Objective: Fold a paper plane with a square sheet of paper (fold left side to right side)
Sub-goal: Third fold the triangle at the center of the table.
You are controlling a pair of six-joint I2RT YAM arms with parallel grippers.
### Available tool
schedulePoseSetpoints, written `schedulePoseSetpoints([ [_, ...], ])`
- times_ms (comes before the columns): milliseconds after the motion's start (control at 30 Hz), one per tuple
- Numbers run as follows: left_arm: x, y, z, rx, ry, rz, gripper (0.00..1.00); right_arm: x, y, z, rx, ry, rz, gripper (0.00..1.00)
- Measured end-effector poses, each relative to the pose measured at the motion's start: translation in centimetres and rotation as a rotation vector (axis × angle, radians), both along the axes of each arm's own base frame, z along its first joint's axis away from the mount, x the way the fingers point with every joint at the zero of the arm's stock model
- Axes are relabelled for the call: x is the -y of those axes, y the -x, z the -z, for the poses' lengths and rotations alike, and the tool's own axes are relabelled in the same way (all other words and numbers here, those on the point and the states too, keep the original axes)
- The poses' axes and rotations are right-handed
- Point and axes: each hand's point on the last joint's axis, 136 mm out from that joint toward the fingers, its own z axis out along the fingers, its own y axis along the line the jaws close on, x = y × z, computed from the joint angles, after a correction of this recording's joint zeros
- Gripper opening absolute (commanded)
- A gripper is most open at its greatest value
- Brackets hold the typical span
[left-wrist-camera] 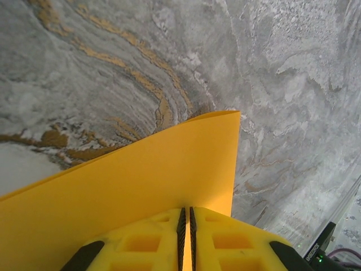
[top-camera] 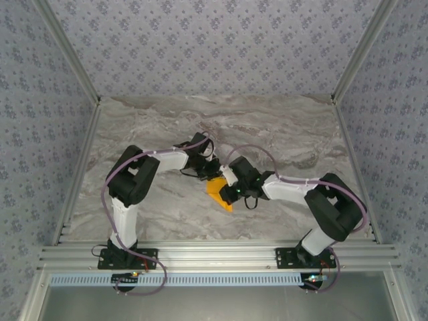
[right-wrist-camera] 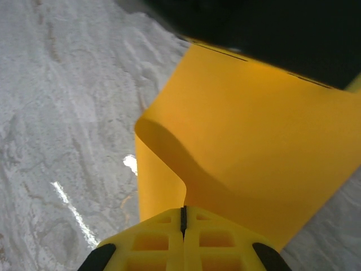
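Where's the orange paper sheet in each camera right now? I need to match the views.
Top external: the square sheet of paper sits mid-table, where the two arms meet.
Left wrist: it spans the lower half, rising from the left gripper to a corner right of centre.
Right wrist: curled, centre to right, pinched in the right gripper.
Shared landmark: the grey marbled table.

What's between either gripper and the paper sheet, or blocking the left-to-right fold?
Nothing visible. The left gripper presses down and the right gripper pinches the square sheet of paper, which curls between them over the marble table.
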Motion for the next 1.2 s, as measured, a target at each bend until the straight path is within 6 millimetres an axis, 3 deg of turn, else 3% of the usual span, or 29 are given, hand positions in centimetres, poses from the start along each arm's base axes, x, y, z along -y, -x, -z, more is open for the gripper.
schedulePoseSetpoints([
  [267, 0.0, 0.0, 0.0, 0.000, -0.001, 0.001, 0.12, 0.6, -1.3, 0.6, -0.049, 0.020, 0.053, 0.00],
  [1200, -0.1, 0.0, 0.1, 0.001, -0.004, -0.001, 0.12, 1.4, -2.2, 1.3, -0.076, 0.052, 0.092, 0.00],
])
